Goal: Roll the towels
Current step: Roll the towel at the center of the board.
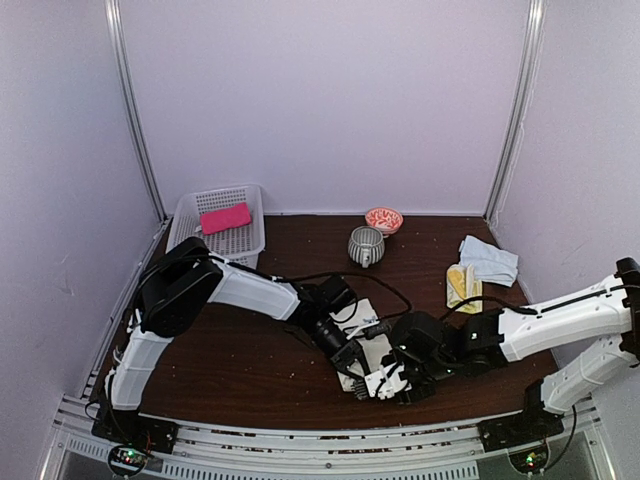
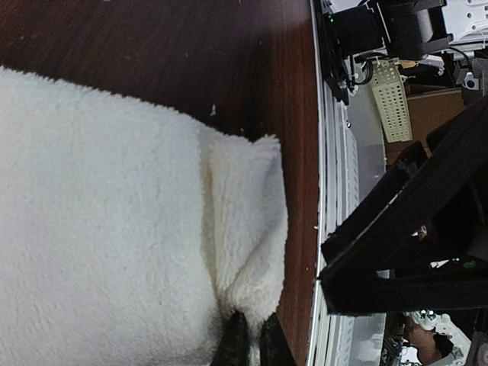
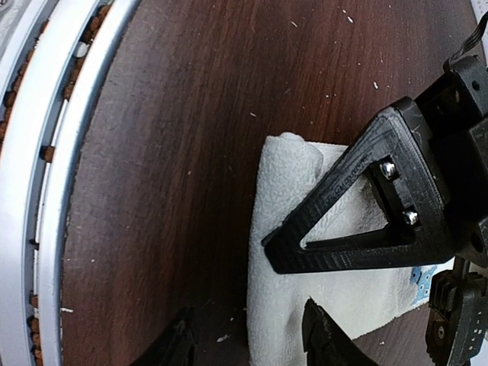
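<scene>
Overhead: white towel [image 1: 375, 352] at front-centre of table [image 1: 250, 350]. Left wrist: left gripper [image 2: 248, 343] pinched shut on a towel corner. Right wrist: right gripper [image 3: 252, 343] open, straddling towel edge. Risk: corner slipping from thin pinch, undoing fold.

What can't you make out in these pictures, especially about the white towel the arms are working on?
- Top view: the left gripper and right gripper cover most of the white towel, so how far it is rolled is unclear.
- Left wrist view: the towel runs off the left and bottom edges.
- Right wrist view: its blue mark is half hidden behind the left gripper's black frame.
- Top view: the bowl has a pattern too small to read.
</scene>
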